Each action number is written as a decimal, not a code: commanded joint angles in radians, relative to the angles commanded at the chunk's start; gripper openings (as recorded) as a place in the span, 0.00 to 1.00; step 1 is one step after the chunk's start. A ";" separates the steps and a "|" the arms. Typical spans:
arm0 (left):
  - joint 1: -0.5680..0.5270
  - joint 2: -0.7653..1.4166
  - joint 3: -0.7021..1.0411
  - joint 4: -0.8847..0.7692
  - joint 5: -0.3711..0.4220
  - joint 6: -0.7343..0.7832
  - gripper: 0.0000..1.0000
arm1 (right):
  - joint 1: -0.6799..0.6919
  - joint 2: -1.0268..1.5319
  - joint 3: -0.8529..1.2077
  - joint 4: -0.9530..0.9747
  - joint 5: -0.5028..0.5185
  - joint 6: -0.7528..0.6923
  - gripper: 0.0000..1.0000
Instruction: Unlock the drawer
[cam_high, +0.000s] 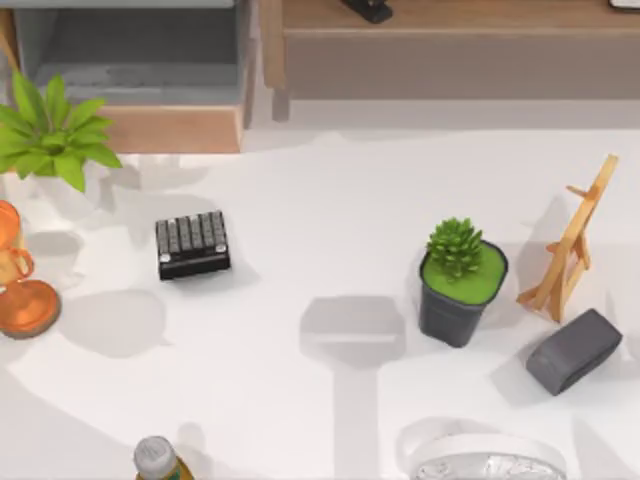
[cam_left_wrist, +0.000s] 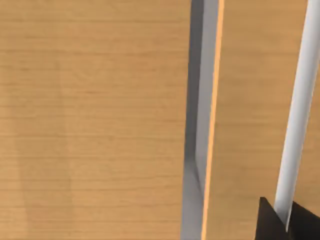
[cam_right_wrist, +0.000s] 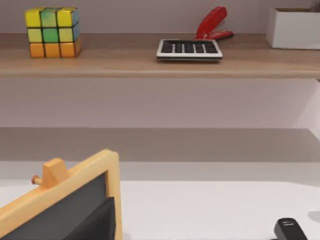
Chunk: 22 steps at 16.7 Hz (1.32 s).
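Note:
The drawer (cam_high: 170, 128) stands at the table's back left, with its light tan front panel toward the table and its grey inner tray (cam_high: 130, 50) showing from above. A black keypad (cam_high: 193, 244) with several grey keys lies on the white table in front of it. In the left wrist view, tan wood (cam_left_wrist: 95, 120) is very close, split by a grey slit (cam_left_wrist: 192, 150), and a dark part of my left gripper (cam_left_wrist: 285, 227) shows at the edge. In the right wrist view, my right gripper (cam_right_wrist: 289, 230) shows as a small black part low over the table.
A leafy plant (cam_high: 55, 135) and an orange object (cam_high: 25, 290) sit at the left. On the right are a potted succulent (cam_high: 460, 285), a small wooden easel (cam_high: 570, 245) and a grey block (cam_high: 575, 350). The long shelf unit (cam_high: 450, 50) spans the back right.

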 joint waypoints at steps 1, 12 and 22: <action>0.009 -0.009 -0.019 0.011 0.006 0.001 0.00 | 0.000 0.000 0.000 0.000 0.000 0.000 1.00; 0.086 -0.098 -0.231 0.125 0.088 0.003 0.00 | 0.000 0.000 0.000 0.000 0.000 0.000 1.00; 0.202 -0.175 -0.429 0.239 0.204 0.012 0.00 | 0.000 0.000 0.000 0.000 0.000 0.000 1.00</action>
